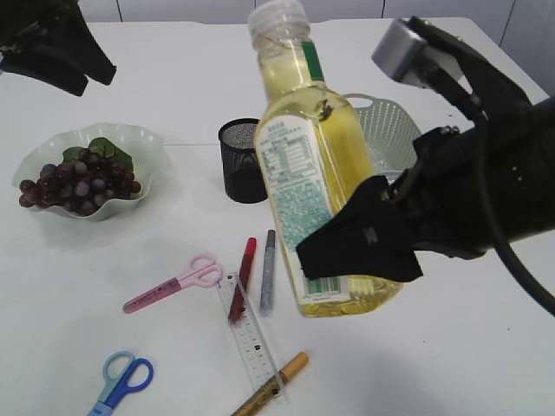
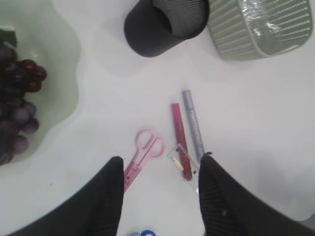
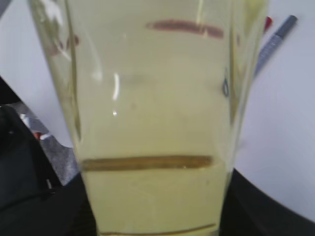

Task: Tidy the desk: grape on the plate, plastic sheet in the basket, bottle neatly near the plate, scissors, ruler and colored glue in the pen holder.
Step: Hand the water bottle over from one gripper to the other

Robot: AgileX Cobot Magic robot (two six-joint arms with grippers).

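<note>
A plain white table (image 1: 486, 347) fills the scene, with pale wall panels (image 1: 347, 9) behind its far edge.

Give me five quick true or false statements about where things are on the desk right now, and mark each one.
1. The right gripper holds the bottle above the table. True.
2. The grapes lie on the bare table. False: they sit in the plate.
3. The pink scissors stand in the pen holder. False: they lie flat on the table.
4. The left gripper is open and holds nothing. True.
5. The ruler is in the basket. False: it lies on the table near the glue pens.
</note>
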